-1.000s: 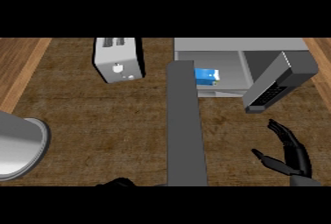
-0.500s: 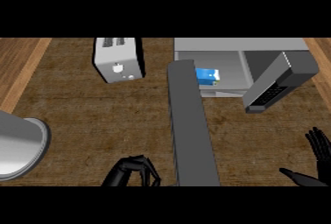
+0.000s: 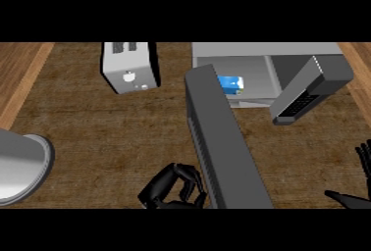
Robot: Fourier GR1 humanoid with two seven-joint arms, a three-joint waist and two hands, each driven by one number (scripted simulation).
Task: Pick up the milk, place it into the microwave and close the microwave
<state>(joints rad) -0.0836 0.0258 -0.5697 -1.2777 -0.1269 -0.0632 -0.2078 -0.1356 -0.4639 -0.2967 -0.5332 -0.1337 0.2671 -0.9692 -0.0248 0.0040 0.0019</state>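
Blue milk carton [image 3: 230, 84] sits inside the open microwave [image 3: 268, 51], at the left of its cavity. The grey door [image 3: 221, 147] stands out toward the robot, its long axis running from the hinge beside the carton down to the view's lower edge. The left hand [image 3: 172, 188], fingers curled on nothing that shows, hangs just beside the door's free end, on its outer left face. The right hand [image 3: 351, 200] rests open at the lower right corner, well apart from the door. With the carton in, closing appears to be what remains, and the nearer left hand looks placed to push the door rightward.
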